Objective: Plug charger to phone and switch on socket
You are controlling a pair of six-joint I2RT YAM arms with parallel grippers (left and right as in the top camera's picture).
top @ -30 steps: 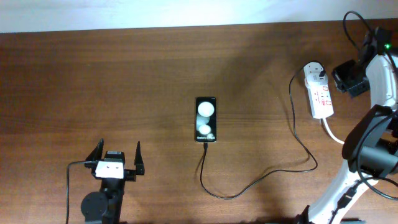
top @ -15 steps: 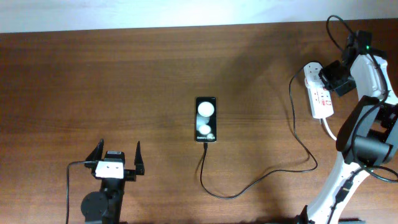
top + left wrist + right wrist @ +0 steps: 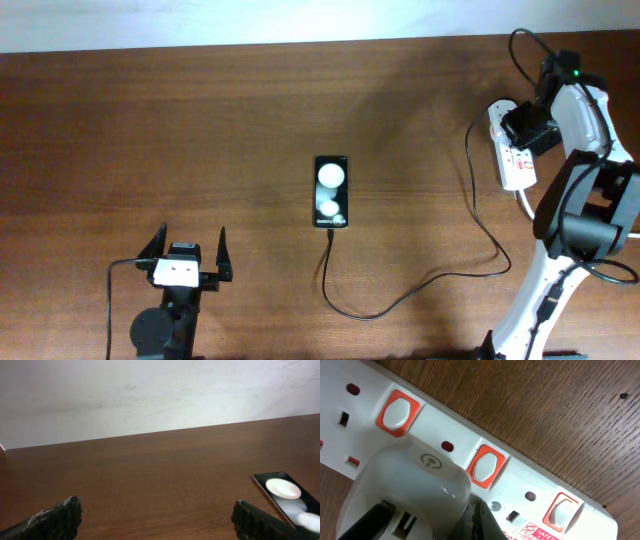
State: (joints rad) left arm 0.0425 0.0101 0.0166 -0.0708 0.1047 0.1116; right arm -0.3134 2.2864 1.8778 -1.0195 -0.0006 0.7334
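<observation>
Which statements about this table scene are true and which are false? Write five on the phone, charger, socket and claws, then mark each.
1. The charger cable runs to the near end of the phone. True.
2. The left claw grips the phone. False: it is open, empty and well apart from the phone.
3. The charger's white adapter sits in the socket. True.
4. The right claw is over the phone. False: it is at the socket, beside the adapter.
5. The phone's screen is dark. False: it shows two white circles.
</observation>
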